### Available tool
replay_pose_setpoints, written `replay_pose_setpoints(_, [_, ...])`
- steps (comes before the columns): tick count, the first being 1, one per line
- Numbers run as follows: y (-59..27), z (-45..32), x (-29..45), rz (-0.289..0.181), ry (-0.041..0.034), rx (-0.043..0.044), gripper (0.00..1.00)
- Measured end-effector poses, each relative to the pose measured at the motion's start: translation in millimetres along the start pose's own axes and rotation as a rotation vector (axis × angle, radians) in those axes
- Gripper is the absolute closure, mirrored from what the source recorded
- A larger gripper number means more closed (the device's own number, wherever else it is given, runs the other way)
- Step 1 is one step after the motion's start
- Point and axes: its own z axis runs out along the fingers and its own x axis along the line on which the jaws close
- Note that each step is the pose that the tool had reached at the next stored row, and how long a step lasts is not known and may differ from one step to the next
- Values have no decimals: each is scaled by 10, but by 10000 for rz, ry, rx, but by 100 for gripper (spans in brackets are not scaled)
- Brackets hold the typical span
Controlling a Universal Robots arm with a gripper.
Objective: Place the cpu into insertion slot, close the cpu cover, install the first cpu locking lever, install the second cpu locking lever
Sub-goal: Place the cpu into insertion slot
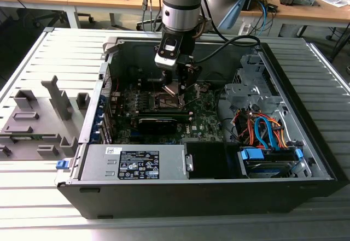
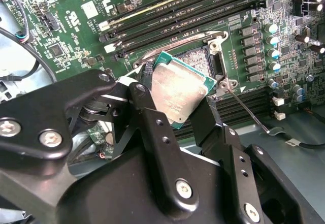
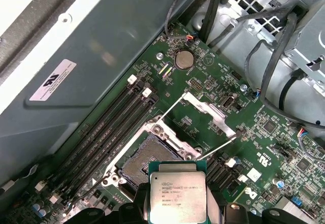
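Exterior view: black gripper (image 1: 174, 89) is inside the open black metal computer case (image 1: 164, 197), over its green motherboard (image 1: 205, 123). Second wrist view: it's pinching the flat silvery-grey square cpu (image 2: 179, 89), tilted just above the square dark insertion slot (image 2: 195, 59). First wrist view: dull-silver cpu cover (image 3: 208, 109) is flipped open.

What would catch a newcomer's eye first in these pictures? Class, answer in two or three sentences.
The silvery cpu, gripped in the black claw, hangs close to the open slot. Beside the slot the cover stands raised. In the exterior view the arm reaches down into an open case.
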Motion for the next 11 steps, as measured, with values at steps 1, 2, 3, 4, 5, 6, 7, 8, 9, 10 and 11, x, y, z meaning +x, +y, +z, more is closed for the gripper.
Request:
replay_pose_setpoints(1, [0,0,0,24,1,0,46])
replay_pose_setpoints(2, [0,0,0,45,2,1,46])
replay_pose_setpoints(3, [0,0,0,63,2,2,46])
replay_pose_setpoints(4, [0,0,0,85,3,3,46])
replay_pose_setpoints(5, [0,0,0,100,3,3,46])
replay_pose_setpoints(6, [0,0,0,115,4,4,46])
replay_pose_setpoints(7, [0,0,0,127,4,5,46])
replay_pose_setpoints(8, [0,1,0,147,5,4,46])
replay_pose_setpoints(9, [0,1,0,158,5,5,46])
replay_pose_setpoints(10, [0,1,0,169,6,6,46])
replay_pose_setpoints(11, [0,1,0,190,6,7,46])
